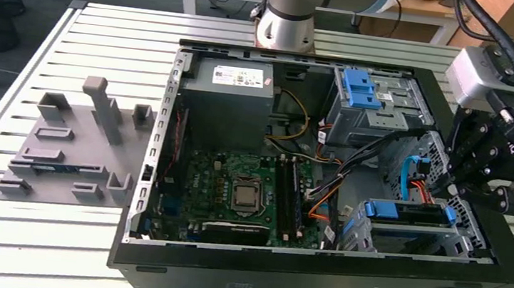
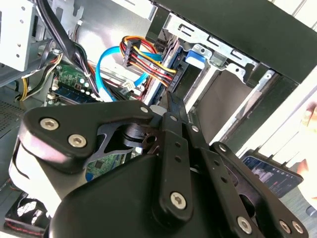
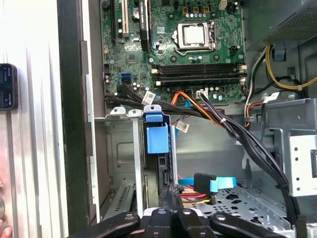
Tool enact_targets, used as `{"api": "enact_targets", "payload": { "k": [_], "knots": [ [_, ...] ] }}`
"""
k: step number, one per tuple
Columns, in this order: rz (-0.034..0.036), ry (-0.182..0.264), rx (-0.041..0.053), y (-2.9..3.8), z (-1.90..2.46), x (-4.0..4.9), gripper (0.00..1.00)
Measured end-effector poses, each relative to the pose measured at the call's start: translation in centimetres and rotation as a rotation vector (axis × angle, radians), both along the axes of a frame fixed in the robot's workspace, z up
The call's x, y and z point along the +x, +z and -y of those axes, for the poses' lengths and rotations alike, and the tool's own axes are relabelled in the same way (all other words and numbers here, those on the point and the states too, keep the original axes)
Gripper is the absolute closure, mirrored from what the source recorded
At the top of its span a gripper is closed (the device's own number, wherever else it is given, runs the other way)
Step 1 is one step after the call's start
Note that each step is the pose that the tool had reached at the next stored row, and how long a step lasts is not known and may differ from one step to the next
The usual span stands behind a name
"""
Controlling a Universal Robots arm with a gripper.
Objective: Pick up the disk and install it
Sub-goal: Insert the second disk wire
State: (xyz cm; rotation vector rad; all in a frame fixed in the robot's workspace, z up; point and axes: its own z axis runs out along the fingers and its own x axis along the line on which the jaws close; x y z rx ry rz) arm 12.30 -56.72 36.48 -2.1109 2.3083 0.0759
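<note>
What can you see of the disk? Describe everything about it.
The disk sits slotted in the grey metal drive cage at the computer case's corner, on the exterior view's right. Its bright blue plastic frame faces up, with a blue tab; its dark body runs edge-on beneath. The gripper, jaws shut, hangs close over it; contact cannot be told.

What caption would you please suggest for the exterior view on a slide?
Gripper poised over the drive cage at the exterior view's right of an open computer case, motherboard exposed.
</note>
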Motion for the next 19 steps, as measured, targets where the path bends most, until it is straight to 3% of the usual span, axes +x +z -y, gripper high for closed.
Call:
{"api": "enact_targets", "payload": {
  "k": [2, 6, 10, 19],
  "knots": [
    [0.0027, 0.000, 0.0002, 0.26, -0.02, -0.24, 0.89],
    [0.0157, 0.000, 0.0004, 0.28, -0.02, -1.59, 0.89],
    [0.0187, 0.000, 0.0004, 0.96, -0.16, -1.95, 0.89],
    [0.0191, 0.000, 0.0004, 2.63, -1.51, -2.12, 0.89]
  ]
}}
